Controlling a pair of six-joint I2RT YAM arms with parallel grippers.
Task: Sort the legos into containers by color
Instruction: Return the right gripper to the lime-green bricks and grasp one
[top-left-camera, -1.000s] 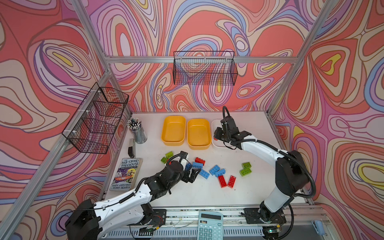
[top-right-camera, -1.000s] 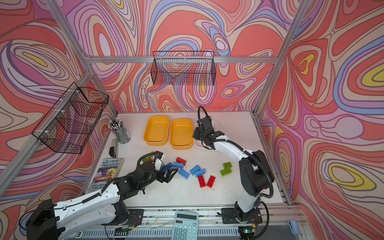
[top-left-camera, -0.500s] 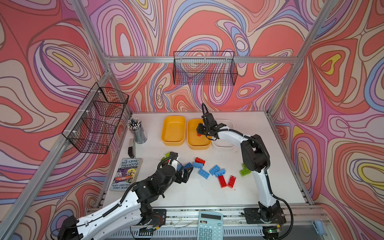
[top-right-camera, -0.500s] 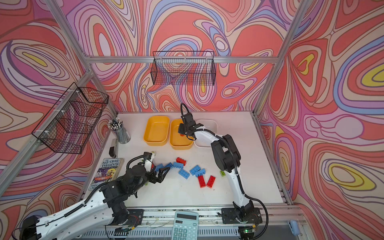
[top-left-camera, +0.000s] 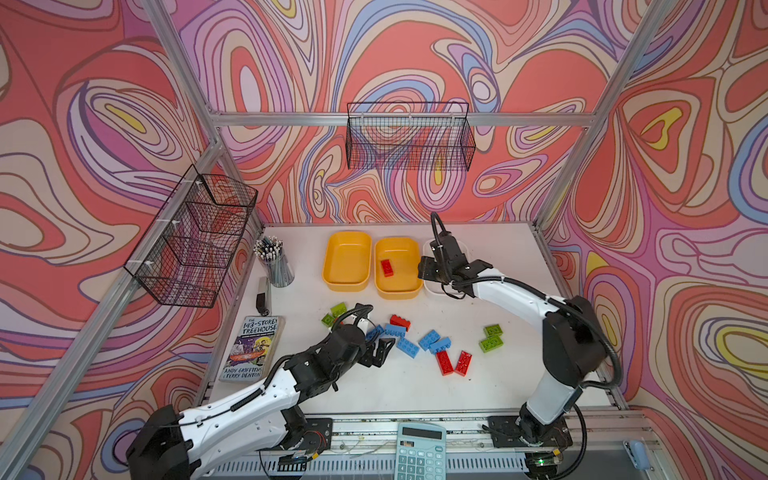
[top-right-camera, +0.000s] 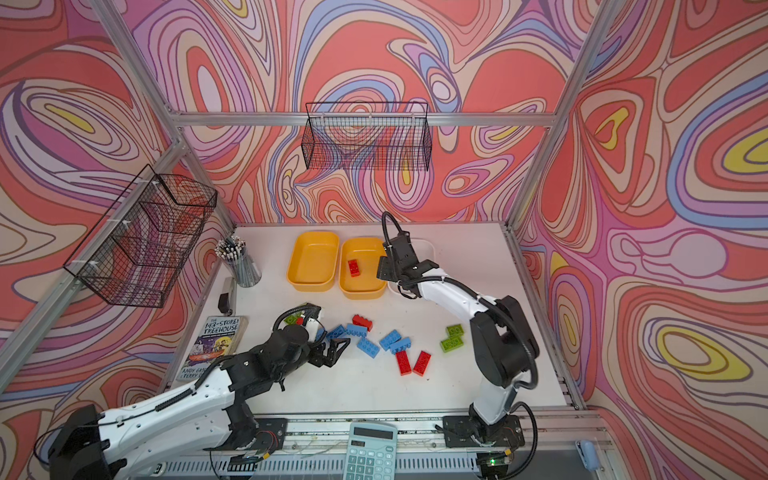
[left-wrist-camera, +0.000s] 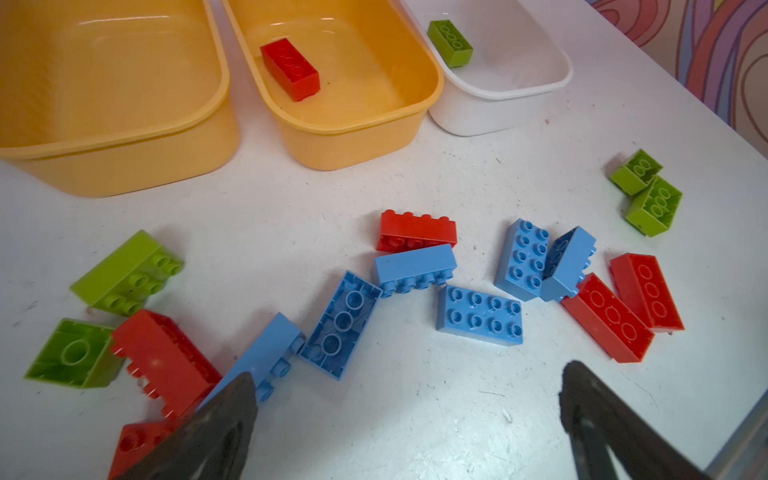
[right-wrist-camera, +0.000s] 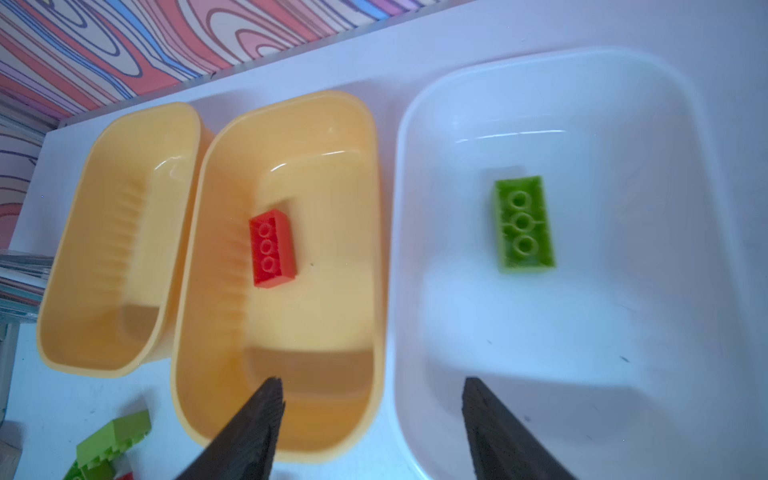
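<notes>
Low over the front of the desk (top-left-camera: 395, 395): left tool (left-wrist-camera: 409, 374), spread wide and empty, aimed at the scatter of loose bricks. Probable step in hand: fetching a light blue brick for the empty yellow-orange tray (top-left-camera: 347, 257).

Most promising target: studs-up blue brick (left-wrist-camera: 480, 316), lying flat, ahead of the gap between the fingers and not yet inside it. Advance to bracket its long sides with both fingers, close squarely, then lift straight up to spare the neighbours. Beware of the side-lying blue brick (left-wrist-camera: 266, 353) just beside one finger (left-wrist-camera: 224, 415), with a neighbouring red brick (left-wrist-camera: 162, 357) against it: real risk of shoving both with a careless sweep.

Farther back, above the shared edge of the middle yellow-orange tray (right-wrist-camera: 291, 99) and the white tray (right-wrist-camera: 602, 311): right tool (right-wrist-camera: 370, 386), jaws apart, holding nothing. Sorted red brick (right-wrist-camera: 272, 248) underside up on the middle tray's floor, ahead of that tool and well clear of it; lime green brick (right-wrist-camera: 523, 224) likewise in the white tray.

Raise clear of the tray rims before swinging toward the pair of red bricks (top-left-camera: 444, 362) or the green pair (top-left-camera: 490, 343), both near the right side of the scatter, well away from the left tool's patch.
</notes>
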